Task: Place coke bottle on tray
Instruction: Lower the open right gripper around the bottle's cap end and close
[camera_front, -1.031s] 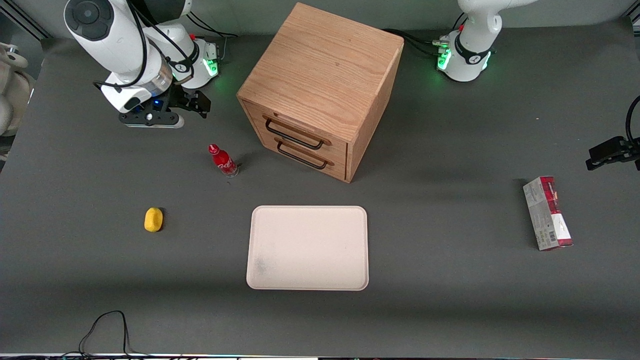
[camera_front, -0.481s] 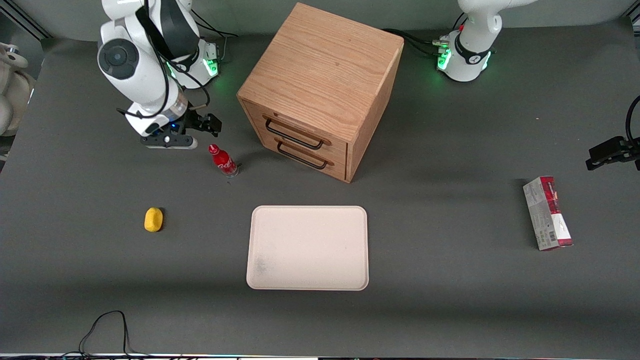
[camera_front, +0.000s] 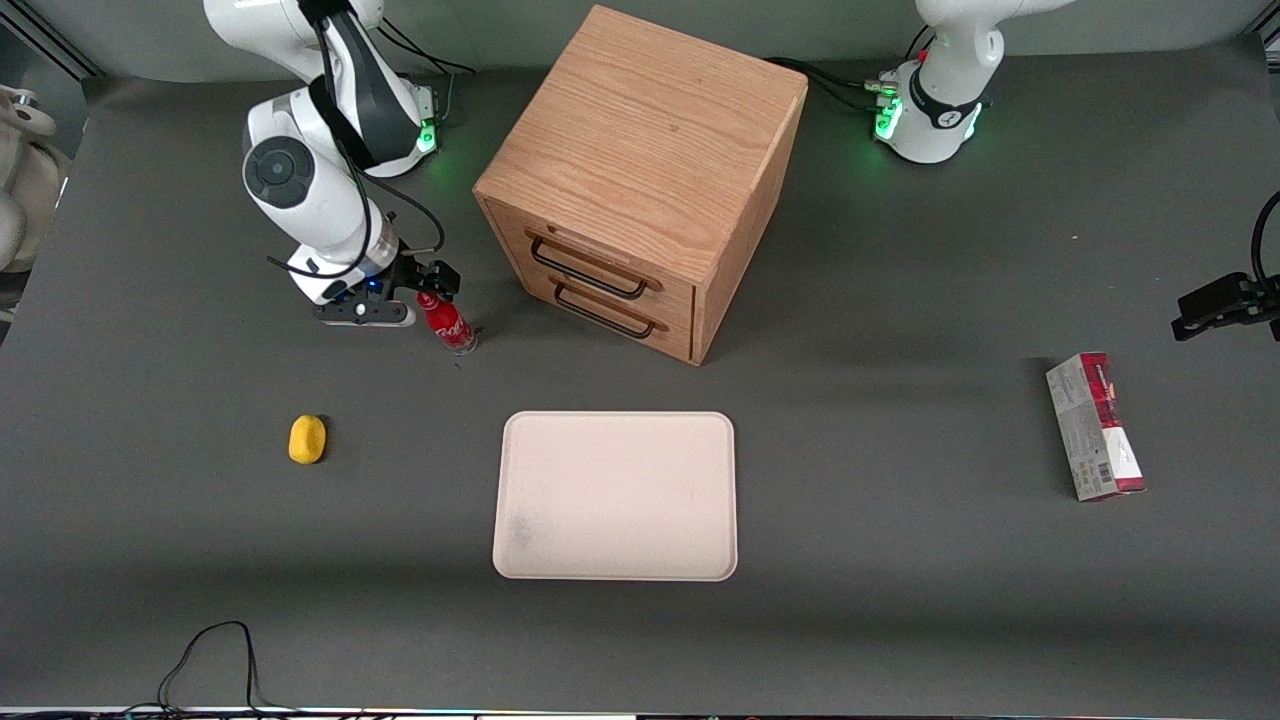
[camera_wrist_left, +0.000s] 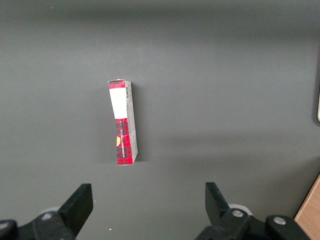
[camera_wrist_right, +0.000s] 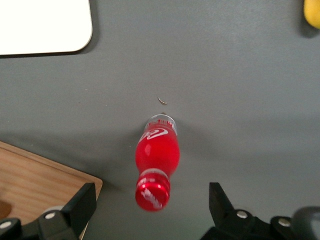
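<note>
With the gripper (camera_wrist_right: 147, 207) spread wide and empty just above the upright coke bottle (camera_front: 446, 322), which stands on the table between the drawer cabinet (camera_front: 640, 180) and the working arm's edge, I'd centre the cap, descend straight, and pinch the body before carrying it to the tray (camera_front: 615, 495).

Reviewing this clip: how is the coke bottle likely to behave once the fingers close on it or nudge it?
The coke bottle stands upright on a narrow clear base, so a sideways nudge would probably tip it. Its round body would likely roll once down. The smooth, glossy surface may slip in a light pinch. The gripper hangs open just above the cap, fingers on either side, not touching.
</note>
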